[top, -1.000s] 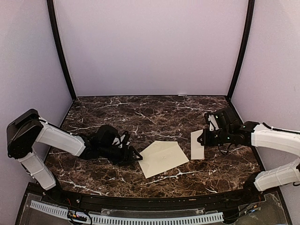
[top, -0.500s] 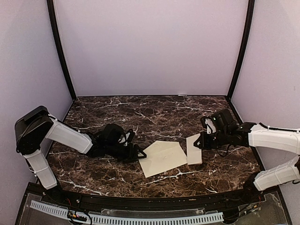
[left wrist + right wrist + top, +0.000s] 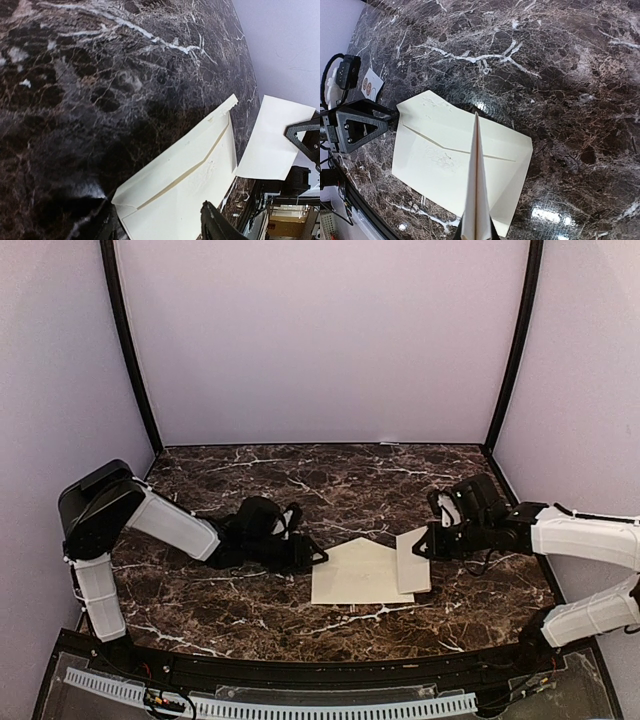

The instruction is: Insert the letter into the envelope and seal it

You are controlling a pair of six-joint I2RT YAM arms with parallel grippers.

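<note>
The cream envelope [image 3: 355, 578] lies flat mid-table, back side up, its flap open toward the far wall. In the left wrist view the envelope [image 3: 185, 190] has its near corner between the spread fingers of my left gripper [image 3: 160, 234]. My left gripper [image 3: 316, 555] is open, low at the envelope's left edge. My right gripper [image 3: 428, 544] is shut on the letter [image 3: 413, 562], which hangs over the envelope's right end. The right wrist view shows the letter [image 3: 476, 190] edge-on above the envelope [image 3: 440, 165], with my right gripper [image 3: 476, 234] closed on it.
The dark marble table [image 3: 250, 480] is walled by lilac panels on three sides, with black posts [image 3: 128, 350] at the back corners. A white cable rail [image 3: 270, 705] runs along the near edge.
My left arm has reached right and pushed the envelope, turning it square with the flap pointing away. The right gripper has carried the letter slightly left, over the envelope's right end.
</note>
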